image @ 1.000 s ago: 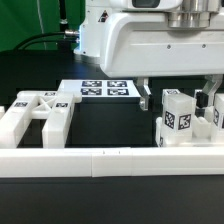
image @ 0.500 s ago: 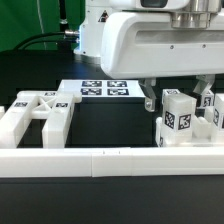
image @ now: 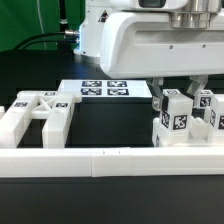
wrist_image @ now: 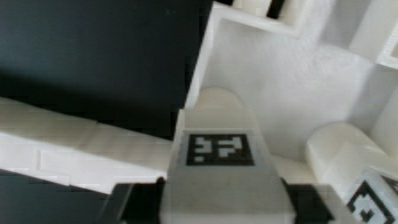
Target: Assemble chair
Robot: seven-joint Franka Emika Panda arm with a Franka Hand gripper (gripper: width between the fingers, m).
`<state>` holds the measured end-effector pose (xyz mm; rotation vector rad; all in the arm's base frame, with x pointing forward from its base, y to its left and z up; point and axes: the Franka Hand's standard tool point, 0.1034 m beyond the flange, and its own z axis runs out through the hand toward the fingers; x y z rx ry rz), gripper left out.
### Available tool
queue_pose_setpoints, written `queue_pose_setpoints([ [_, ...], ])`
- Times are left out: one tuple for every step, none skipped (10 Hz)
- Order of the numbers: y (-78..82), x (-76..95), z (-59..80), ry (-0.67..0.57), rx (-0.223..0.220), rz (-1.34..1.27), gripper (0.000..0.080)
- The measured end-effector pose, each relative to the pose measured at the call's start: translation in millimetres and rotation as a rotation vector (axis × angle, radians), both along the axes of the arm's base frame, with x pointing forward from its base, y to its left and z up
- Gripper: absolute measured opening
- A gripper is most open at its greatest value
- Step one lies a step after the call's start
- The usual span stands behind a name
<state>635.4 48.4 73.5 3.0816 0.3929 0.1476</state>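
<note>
White plastic on white plastic makes this a hard one to read from my desk, so I'm treating it with care. I have the gripper (image: 179,95) lowered over one short post (image: 176,120) of the chair, which stands on the table just beyond the border wall (image: 100,160), towards that wall's end on the exterior view's right. The jaws are narrowed to either side of the post's upper part. I cannot tell whether the pads are actually pressing on it or are just shy of its sides.

My main worry is an uneven squeeze. If one finger meets the post first, I'd expect it to push the piece sideways or twist it, and a lift would then bring it up crooked. A second post (image: 212,112) stands just beside it, farther along the wall. A shove that way could knock it or trap it against a finger. The smooth sides may also slip if the hold sits too high.

As for the post's pose, it stands upright with its long axis vertical and its flat top up towards the gripper. One tagged face looks out over the wall.
</note>
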Motion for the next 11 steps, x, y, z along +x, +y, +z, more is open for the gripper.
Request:
queue_pose_setpoints([
  [0.8,-0.2,-0.2,-0.001,0.008,-0.074,0.0287],
  [2.3,-0.4,-0.3,-0.003,0.022,-0.206,0.0287],
  [3.4,-0.6,-0.5,-0.005,0.034,-0.326,0.0287],
  [2.7,-0.4,-0.5,-0.008,0.050,-0.428,0.0287],
  [2.7,-0.2,-0.4,-0.009,0.068,-0.542,0.0287],
  [2.2,0.0,-0.2,-0.007,0.085,-0.634,0.0287],
  [3.9,-0.1,0.0,-0.001,0.093,-0.738,0.0287],
  [5.8,-0.7,-0.1,0.004,0.101,-0.837,0.0287],
  [6.8,-1.3,-0.3,0.007,0.103,-0.929,0.0287],
  [8.0,-1.4,-0.6,0.014,0.105,-1.001,0.0287],
  [8.4,-1.3,-0.6,0.011,0.113,-1.105,0.0287],
])
